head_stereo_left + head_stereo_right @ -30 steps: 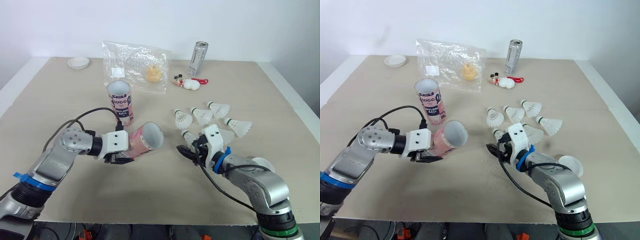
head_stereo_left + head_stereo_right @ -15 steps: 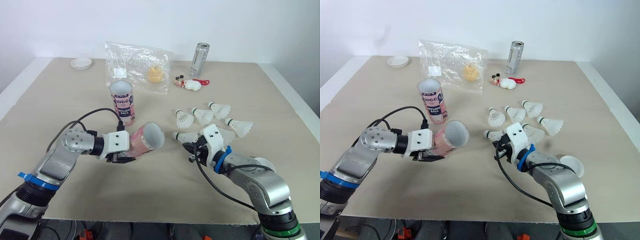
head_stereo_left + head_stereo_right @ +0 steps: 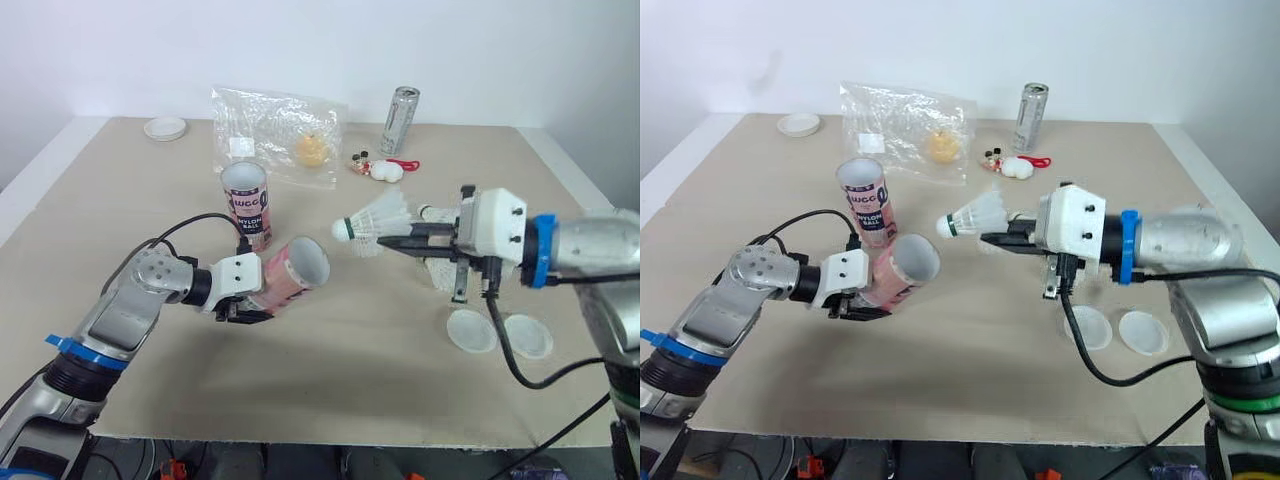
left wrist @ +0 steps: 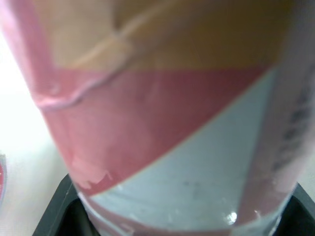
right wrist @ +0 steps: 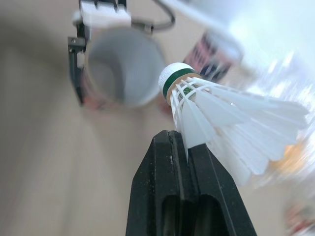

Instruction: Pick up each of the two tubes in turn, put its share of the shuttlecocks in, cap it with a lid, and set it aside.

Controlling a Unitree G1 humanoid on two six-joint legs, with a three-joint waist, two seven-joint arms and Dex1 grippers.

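As left fingers (image 3: 243,316) clamp the tube (image 3: 290,278), right fingers (image 5: 167,196) pinch a shuttlecock (image 3: 375,218), cork leftward.

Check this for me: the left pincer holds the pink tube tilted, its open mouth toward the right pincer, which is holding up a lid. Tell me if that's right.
One thing is wrong. The right pincer is shut on a shuttlecock, not a lid, as the right wrist view shows. The rest stands: the left pincer holds the pink tube tilted, open mouth toward the right pincer.
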